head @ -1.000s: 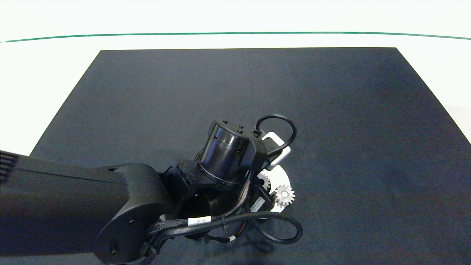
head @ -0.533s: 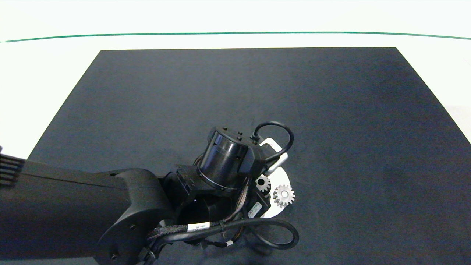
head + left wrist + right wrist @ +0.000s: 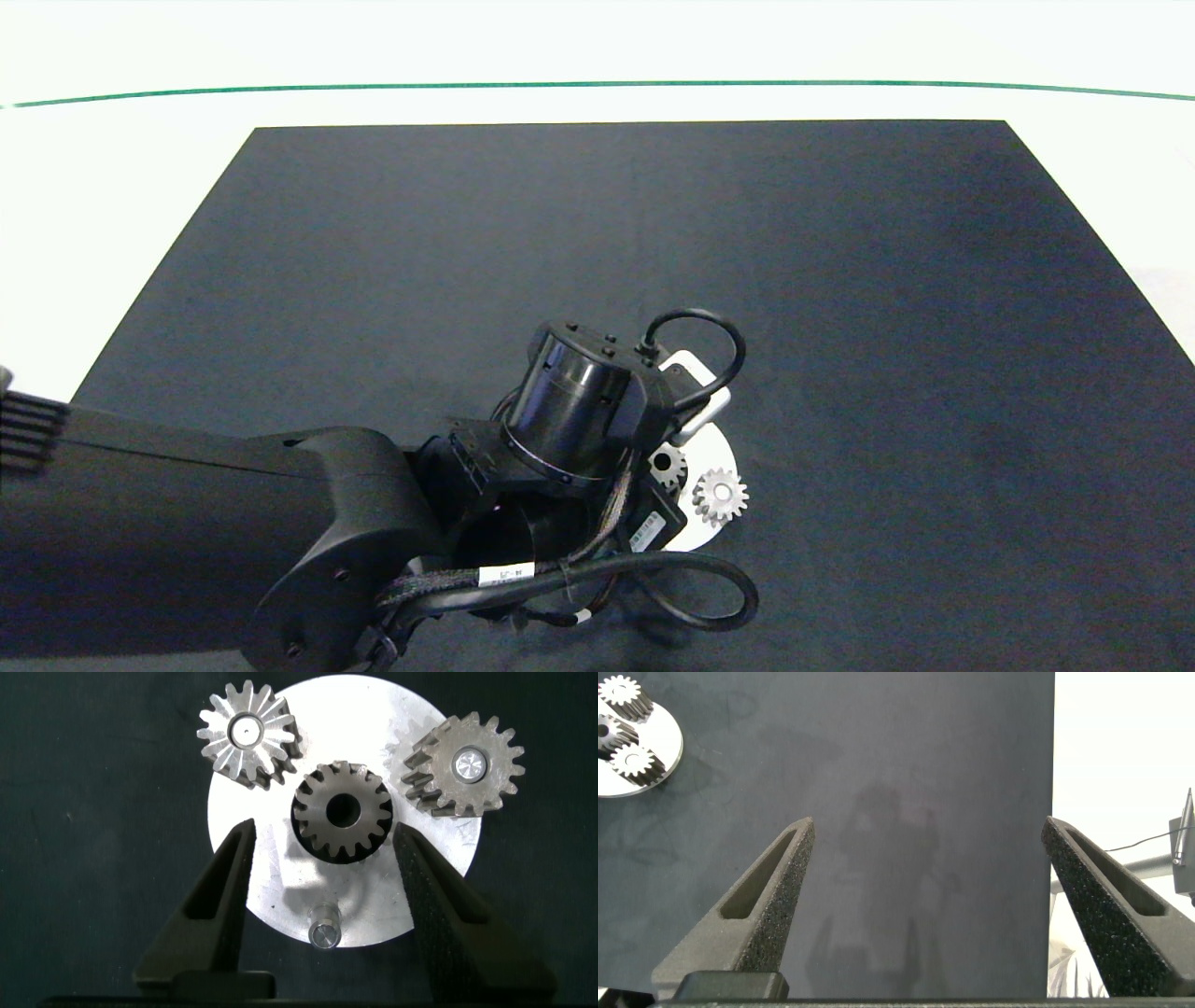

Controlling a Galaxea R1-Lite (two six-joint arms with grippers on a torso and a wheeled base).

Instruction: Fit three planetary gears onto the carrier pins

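Observation:
In the left wrist view the round white disc (image 3: 374,709) carries two silver planetary gears seated on carrier pins, one (image 3: 248,733) at its edge and another (image 3: 464,765) across from it. A third gear (image 3: 341,812) with an empty dark bore lies flat over the disc's middle, between the tips of my open left gripper (image 3: 325,840). One bare pin (image 3: 325,931) stands between the fingers, nearer the wrist. From above, the left wrist hides most of the disc (image 3: 726,453); a seated gear (image 3: 720,495) and the loose gear (image 3: 667,464) show. My right gripper (image 3: 929,831) hangs open over bare mat.
A black mat (image 3: 597,243) covers the white table (image 3: 112,187), with a green line (image 3: 597,84) beyond it. The left arm's cable loops (image 3: 695,583) hang beside the disc. The right wrist view shows the disc (image 3: 665,737) far off and the mat's edge (image 3: 1055,812).
The left wrist has shifted slightly toward the near edge of the table, then held still. The gears on the disc have not moved.

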